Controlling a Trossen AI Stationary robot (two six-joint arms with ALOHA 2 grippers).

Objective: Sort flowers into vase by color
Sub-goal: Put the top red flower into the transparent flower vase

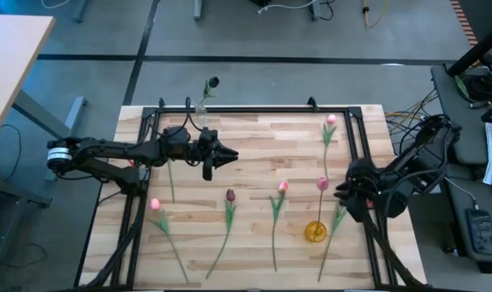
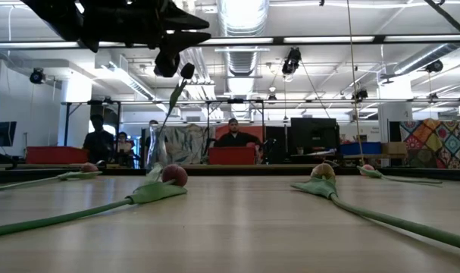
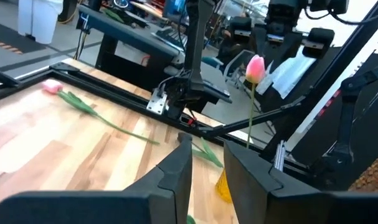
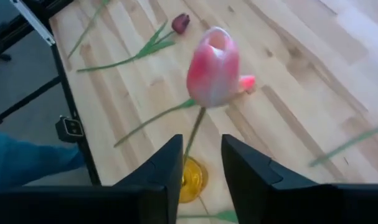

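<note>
A pink tulip [image 4: 212,65] stands upright with its stem in the small yellow vase [image 1: 314,231] at the near right. My right gripper [image 4: 201,140] is open and slants down over it, its fingers to the right of the stem without touching it. My left gripper [image 1: 225,154] is open and holds nothing, level above the table's middle. A dark tulip [image 1: 213,83] stands in a clear vase [image 1: 201,106] at the far edge. Pink tulips [image 1: 155,204] [image 1: 283,186] [image 1: 331,120] and dark ones [image 1: 230,195] lie flat on the wood.
A black frame [image 1: 355,134] runs around the wooden top. A dark tulip lies beside the yellow vase. In the low view, people sit at desks [image 2: 233,140] beyond the far edge.
</note>
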